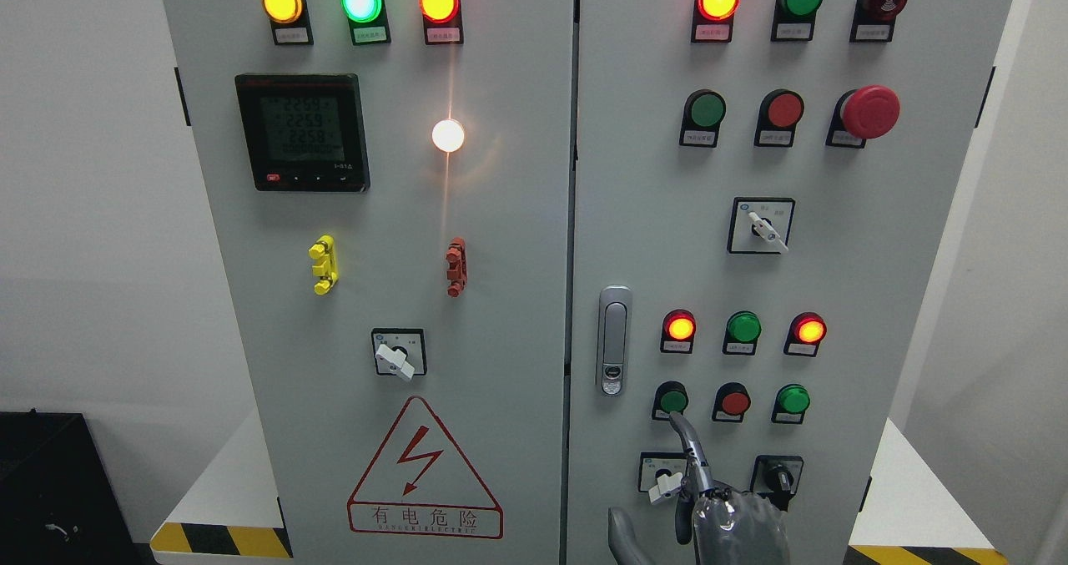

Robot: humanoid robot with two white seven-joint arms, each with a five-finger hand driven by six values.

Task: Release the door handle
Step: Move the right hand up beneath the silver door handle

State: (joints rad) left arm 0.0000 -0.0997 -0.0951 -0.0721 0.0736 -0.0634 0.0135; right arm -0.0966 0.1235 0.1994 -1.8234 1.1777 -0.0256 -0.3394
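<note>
Robot's right hand [717, 506] hangs clear of the silver, oblong metal door handle [614, 340], up and to its left.

Fingers curled, gripping nothing, one raised finger nearly touches the round green push-button [672, 399] directly above; a careless withdrawal could press it.

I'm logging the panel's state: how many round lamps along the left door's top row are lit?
3, all across the top of the left door: an amber lamp at left, a green lamp in the middle, an orange-red lamp at right.
</note>
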